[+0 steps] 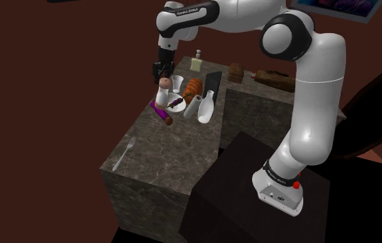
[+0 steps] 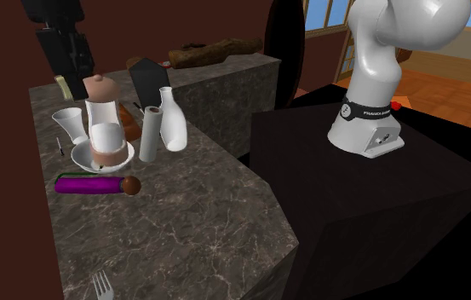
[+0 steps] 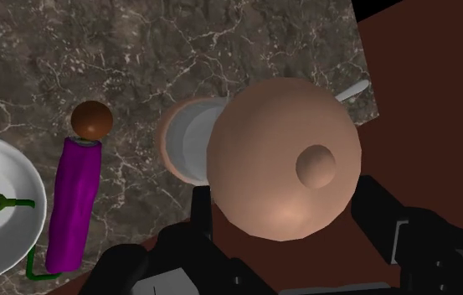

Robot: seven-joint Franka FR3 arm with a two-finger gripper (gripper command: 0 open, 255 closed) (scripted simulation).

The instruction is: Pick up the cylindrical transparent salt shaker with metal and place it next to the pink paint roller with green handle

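The salt shaker (image 2: 100, 109) is a white cylinder with a pinkish-brown domed cap, held in the air above the marble counter (image 2: 182, 222). The paint roller (image 2: 89, 184) lies flat in front of a white plate (image 2: 78, 158); it is a purple tube with a brown end knob, and its thin green handle (image 3: 33, 266) shows in the wrist view. My black gripper (image 3: 288, 209) hangs right over the shaker, closed on the dome, with the dome (image 3: 284, 159) held between its two fingers. In the shoulder view the gripper (image 1: 161, 73) is just above the shaker (image 1: 163, 91).
In the wrist view the shaker's clear body and base show beside its dome, toward the roller. Two white bottles (image 2: 172, 119) and a white glass (image 2: 70, 124) crowd the plate. A fork (image 1: 123, 153) lies near the counter's front. A dark block (image 2: 148, 81) and a brown loaf (image 2: 216, 53) stand behind.
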